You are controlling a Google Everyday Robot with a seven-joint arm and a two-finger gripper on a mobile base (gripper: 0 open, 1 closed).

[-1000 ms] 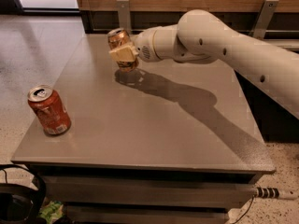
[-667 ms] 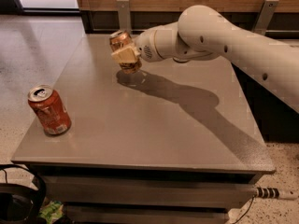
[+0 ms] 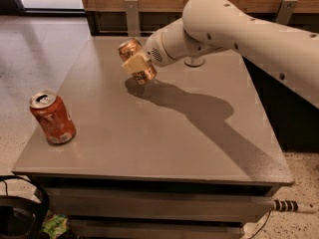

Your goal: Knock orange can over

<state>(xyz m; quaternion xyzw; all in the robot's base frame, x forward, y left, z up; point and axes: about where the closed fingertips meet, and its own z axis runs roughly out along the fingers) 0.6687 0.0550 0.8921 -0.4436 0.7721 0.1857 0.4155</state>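
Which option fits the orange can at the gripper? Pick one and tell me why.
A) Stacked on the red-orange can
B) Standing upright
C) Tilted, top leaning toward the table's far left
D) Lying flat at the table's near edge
C: the orange can sits at a clear slant at the gripper over the far part of the table, with its top toward the far left. The red-orange can stands apart at the near left.

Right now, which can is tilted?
The golden-orange can at the far side of the table, leaning with its top to the left, clamped in the pincer. The red-orange can near the front-left corner stands upright, alone.
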